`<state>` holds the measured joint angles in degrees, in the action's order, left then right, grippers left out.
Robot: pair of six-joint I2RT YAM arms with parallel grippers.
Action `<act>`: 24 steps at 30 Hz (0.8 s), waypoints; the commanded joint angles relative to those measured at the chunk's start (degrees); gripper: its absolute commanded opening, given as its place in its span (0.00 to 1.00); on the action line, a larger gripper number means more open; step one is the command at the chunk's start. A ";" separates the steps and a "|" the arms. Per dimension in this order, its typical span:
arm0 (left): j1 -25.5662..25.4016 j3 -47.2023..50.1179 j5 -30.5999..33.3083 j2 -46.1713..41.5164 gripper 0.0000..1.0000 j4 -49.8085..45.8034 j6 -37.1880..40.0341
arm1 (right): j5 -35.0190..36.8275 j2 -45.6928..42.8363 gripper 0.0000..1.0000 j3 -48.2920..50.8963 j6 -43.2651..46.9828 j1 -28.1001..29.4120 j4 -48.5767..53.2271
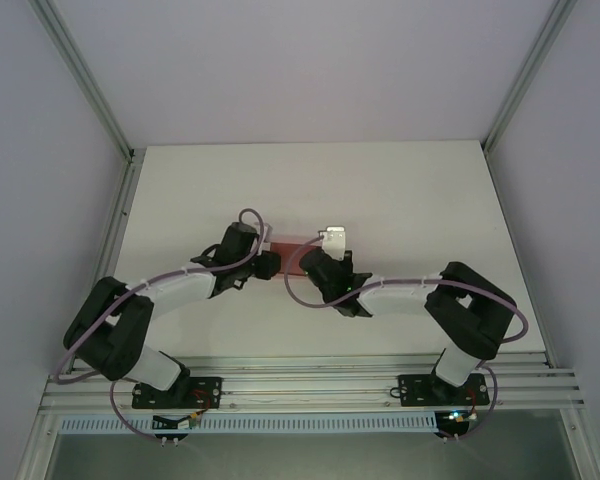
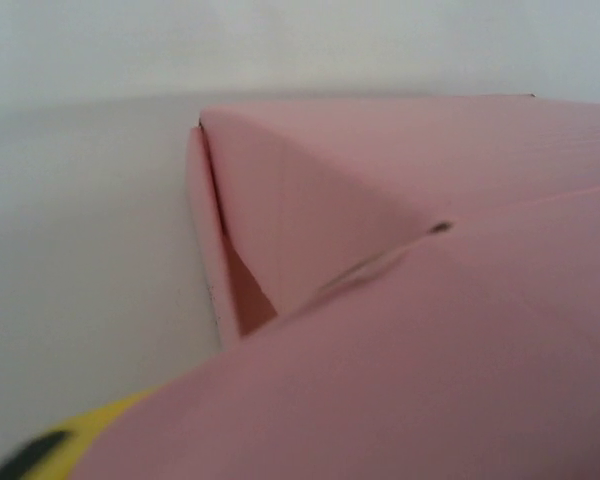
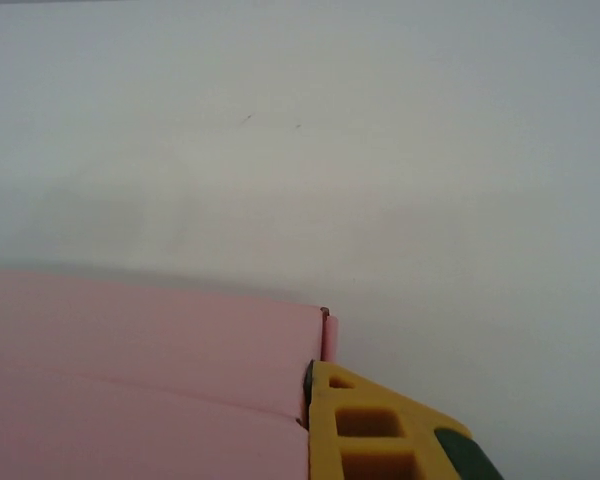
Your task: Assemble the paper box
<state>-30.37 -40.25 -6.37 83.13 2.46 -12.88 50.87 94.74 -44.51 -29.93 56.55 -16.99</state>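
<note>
Both arms folded inward toward each other: the left arm [image 1: 180,285] rose from its base, bent sharply at the elbow and reached right, while the right arm [image 1: 400,295] mirrored it, reaching left. The left gripper [image 1: 271,263] and right gripper [image 1: 305,262] met nearly tip to tip, wrists held low. The right gripper's jaws were closed tight, one yellow finger [image 3: 365,425] in its wrist view. A yellow fingertip [image 2: 98,430] marked the left, its jaw gap unclear.

A white tabletop [image 1: 400,190] lies under the left gripper [image 1: 272,264] and right gripper [image 1: 302,262]. Aluminium frame posts [image 1: 87,85] rise well to either side, a pale wall [image 1: 300,60] stands beyond them, and a slotted rail [image 1: 310,385] runs in front.
</note>
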 commanded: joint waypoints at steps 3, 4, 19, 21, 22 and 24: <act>-0.36 1.39 2.42 -7.69 0.57 -8.97 -3.90 | -0.60 -0.90 0.00 4.09 1.01 1.60 -3.65; -0.37 1.53 2.85 -9.43 0.60 -10.26 -4.43 | -0.51 -0.74 0.00 4.79 1.35 1.96 -4.65; 5.79 -9.76 10.00 -12.53 1.00 -21.64 -17.83 | -4.77 2.21 0.04 9.41 8.31 4.28 -14.40; 5.92 -11.23 5.32 -7.96 1.00 -20.43 -16.81 | -4.49 2.93 0.05 8.76 7.68 4.42 -13.24; 5.87 -11.36 3.30 -6.43 1.00 -20.09 -16.47 | -4.38 3.10 0.05 8.57 7.35 4.50 -12.72; 5.85 -9.75 0.21 -5.15 1.00 -18.91 -15.45 | -4.30 2.93 0.06 8.65 6.87 4.64 -12.84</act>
<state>-24.45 -50.76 0.51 77.06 -17.23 -28.73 50.11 95.59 -36.27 -22.83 60.47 -34.06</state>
